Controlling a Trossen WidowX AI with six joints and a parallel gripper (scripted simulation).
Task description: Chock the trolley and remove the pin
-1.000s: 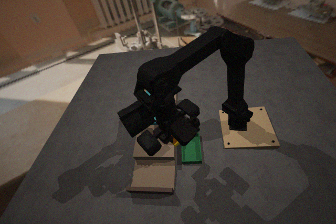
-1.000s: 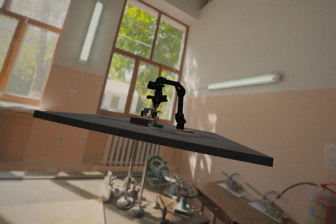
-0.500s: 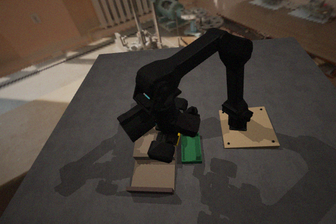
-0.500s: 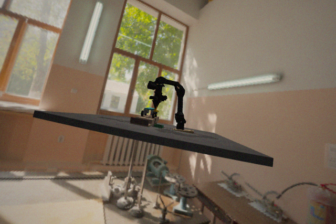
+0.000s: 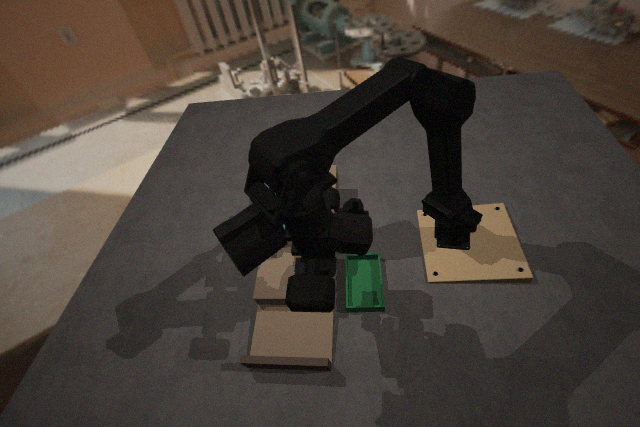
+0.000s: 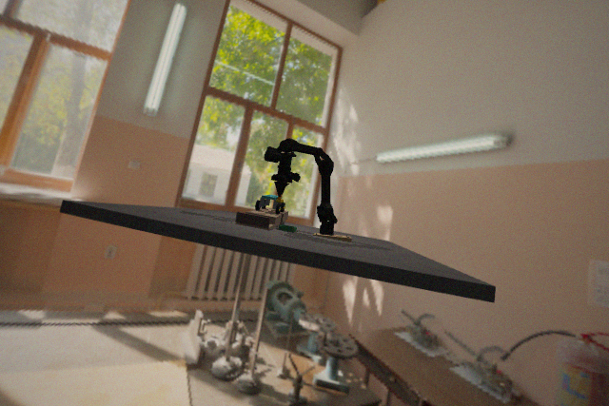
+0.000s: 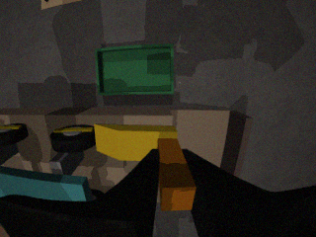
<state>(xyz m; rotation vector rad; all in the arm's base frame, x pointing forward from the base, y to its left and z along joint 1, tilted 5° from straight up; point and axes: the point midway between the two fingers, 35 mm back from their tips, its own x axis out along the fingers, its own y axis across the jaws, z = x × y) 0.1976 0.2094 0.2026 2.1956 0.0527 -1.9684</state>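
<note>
My gripper [image 7: 169,155] is shut on the orange handle [image 7: 174,170] of the yellow chock [image 7: 129,143], over the ramp [image 7: 202,135] [image 5: 292,331] [image 6: 251,218]. The chock's yellow body points toward a black trolley wheel [image 7: 73,139] and appears close beside it in the wrist view; contact is unclear. Its rubber base is not visible. The trolley's teal top [image 7: 44,186] [image 6: 268,197] shows at the lower left of the wrist view. The arm hides most of the trolley in the top view. The red-headed stop pin is not visible. The green tray [image 7: 138,92] [image 5: 364,309] [image 6: 286,228] lies beside the ramp.
The arm's pale base plate [image 5: 498,257] [image 6: 343,238] stands beyond the tray, away from the ramp. The ramp's lower end has a raised lip [image 5: 286,361]. A second trolley wheel [image 7: 14,133] shows at the wrist view's left edge.
</note>
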